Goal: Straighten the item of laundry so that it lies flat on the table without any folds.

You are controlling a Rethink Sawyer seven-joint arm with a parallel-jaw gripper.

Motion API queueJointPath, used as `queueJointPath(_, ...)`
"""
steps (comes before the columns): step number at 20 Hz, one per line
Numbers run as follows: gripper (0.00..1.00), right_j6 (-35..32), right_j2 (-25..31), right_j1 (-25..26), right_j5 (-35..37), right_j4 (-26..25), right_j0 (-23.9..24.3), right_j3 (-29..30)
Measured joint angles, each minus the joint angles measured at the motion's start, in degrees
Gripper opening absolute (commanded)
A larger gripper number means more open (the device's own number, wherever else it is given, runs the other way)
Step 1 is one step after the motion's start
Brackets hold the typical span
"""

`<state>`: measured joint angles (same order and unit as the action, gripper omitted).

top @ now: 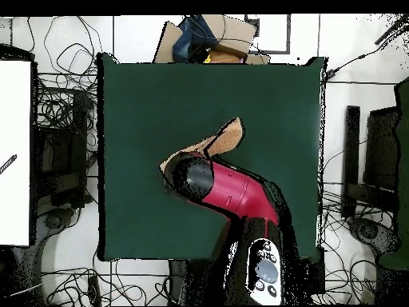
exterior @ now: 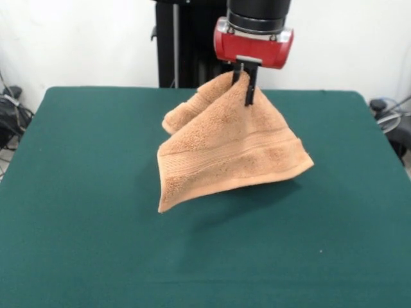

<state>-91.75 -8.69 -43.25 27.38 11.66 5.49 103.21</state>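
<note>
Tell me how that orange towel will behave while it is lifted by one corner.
Probably floppy: the towel drapes in folds below the hand, which pinches its top. Likely light, since a small pinch carries it. Its looped pile probably grips rather than slips. Set down on the table, it would likely crumple.

So we've got the towel (exterior: pixel 234 151) hanging up off the table (exterior: pixel 83 192), pinched at its top by the tool (exterior: pixel 246 86) right above it. In the front view it sits around the middle, a bit toward the far edge. From overhead, the arm (top: pixel 232 192) covers most of it.
</note>
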Motion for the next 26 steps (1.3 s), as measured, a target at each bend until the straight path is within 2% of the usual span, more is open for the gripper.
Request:
queueJointPath(13, 0.0, 0.0, -0.06, 0.07, 0.23, -0.68, 0.53, -0.3)
queueJointPath(14, 1.0, 0.0, -0.22, 0.07, 0.23, -1.22, 0.53, -0.32)
queueJointPath(26, 1.0, 0.0, -1.84, 0.04, 0.23, -2.68, 0.4, -0.47)
